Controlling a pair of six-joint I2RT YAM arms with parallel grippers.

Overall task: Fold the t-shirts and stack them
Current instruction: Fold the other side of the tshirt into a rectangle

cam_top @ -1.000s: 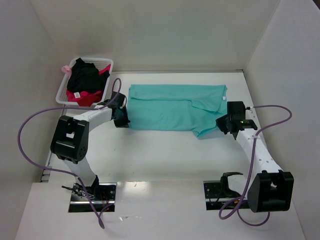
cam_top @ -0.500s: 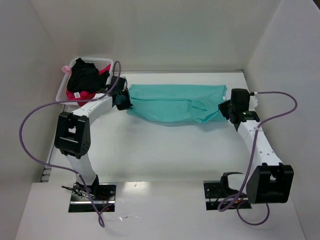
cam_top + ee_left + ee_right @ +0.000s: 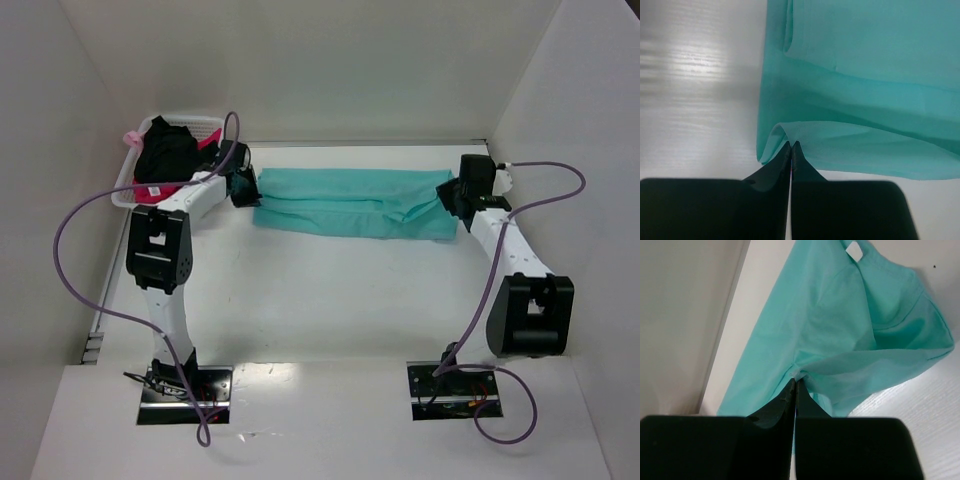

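Note:
A teal t-shirt (image 3: 350,202) lies across the far part of the table, folded lengthwise into a long band. My left gripper (image 3: 246,187) is at its left end, shut on a pinch of the near edge of the cloth (image 3: 805,137). My right gripper (image 3: 452,192) is at its right end, shut on a pinch of the cloth (image 3: 840,360). A white neck label (image 3: 855,249) shows in the right wrist view. Both held edges sit over the far half of the shirt.
A white basket (image 3: 128,186) at the far left holds black and pink-red garments (image 3: 168,160). White walls close in the table at the back and both sides. Purple cables (image 3: 75,230) loop from both arms.
Both grippers have carried the shirt's near edge away from me toward the back wall, folding it over the far half. The shirt is now a narrower band.

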